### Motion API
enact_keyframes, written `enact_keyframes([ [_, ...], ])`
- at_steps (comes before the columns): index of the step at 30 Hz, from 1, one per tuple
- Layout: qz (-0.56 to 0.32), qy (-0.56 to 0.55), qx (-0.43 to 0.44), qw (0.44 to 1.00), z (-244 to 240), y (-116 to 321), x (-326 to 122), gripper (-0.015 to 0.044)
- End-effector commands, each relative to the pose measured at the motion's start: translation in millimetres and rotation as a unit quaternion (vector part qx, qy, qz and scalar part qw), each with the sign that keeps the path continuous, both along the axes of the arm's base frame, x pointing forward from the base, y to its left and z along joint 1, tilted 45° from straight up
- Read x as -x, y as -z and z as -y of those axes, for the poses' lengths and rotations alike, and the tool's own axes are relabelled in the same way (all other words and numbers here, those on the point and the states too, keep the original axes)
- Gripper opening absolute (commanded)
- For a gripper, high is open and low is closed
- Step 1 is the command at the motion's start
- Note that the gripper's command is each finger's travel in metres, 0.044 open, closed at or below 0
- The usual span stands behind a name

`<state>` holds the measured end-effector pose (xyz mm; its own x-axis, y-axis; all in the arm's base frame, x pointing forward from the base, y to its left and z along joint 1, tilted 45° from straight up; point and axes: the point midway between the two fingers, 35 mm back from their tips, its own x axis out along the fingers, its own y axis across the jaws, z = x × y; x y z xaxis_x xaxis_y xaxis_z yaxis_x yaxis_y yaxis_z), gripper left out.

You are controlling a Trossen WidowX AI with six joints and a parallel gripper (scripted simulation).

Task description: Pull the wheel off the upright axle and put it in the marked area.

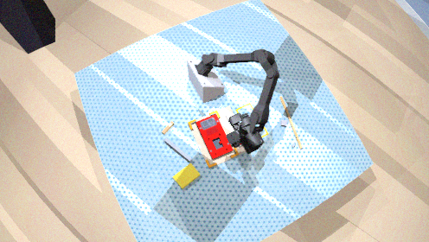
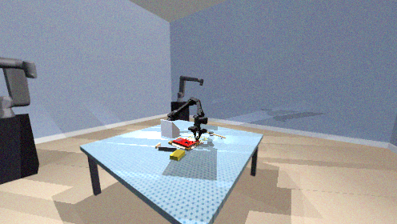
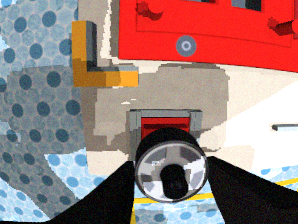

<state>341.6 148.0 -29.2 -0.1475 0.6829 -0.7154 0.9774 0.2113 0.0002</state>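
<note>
Wheel (image 3: 196, 176) sits on the upright axle (image 3: 175, 184), outside the marked area (image 1: 245, 105) (image 3: 182, 200). Gripper (image 1: 234, 130) (image 2: 197, 138) (image 3: 170, 165) jaws part-open, one finger against each side of the wheel, closed on it. Count: one wheel, one axle, two fingers, one red panel (image 1: 222, 149) (image 2: 185, 142) (image 3: 225, 47), one yellow block (image 1: 186, 175) (image 2: 177, 155), one marked area.

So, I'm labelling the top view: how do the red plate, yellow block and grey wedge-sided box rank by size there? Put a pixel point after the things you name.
1. Red plate (image 1: 220, 150) (image 2: 180, 141) (image 3: 210, 45)
2. Grey wedge-sided box (image 1: 213, 93) (image 2: 169, 129)
3. Yellow block (image 1: 186, 175) (image 2: 177, 155)
</note>
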Motion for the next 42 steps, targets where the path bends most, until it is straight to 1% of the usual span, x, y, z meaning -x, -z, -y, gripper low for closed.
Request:
enact_keyframes([
  [1,0.0,-0.002,0.0,1.0,-0.3,-0.1,0.5,0.0135],
  [6,0.0,-0.001,0.0,1.0,0.4,-0.8,0.3,0.0004],
  [7,0.0,-0.001,0.0,1.0,0.6,-1.1,0.2,0.0],
  [42,0.0,0.0,-0.001,1.0,8.7,-9.0,-2.1,0.0],
])
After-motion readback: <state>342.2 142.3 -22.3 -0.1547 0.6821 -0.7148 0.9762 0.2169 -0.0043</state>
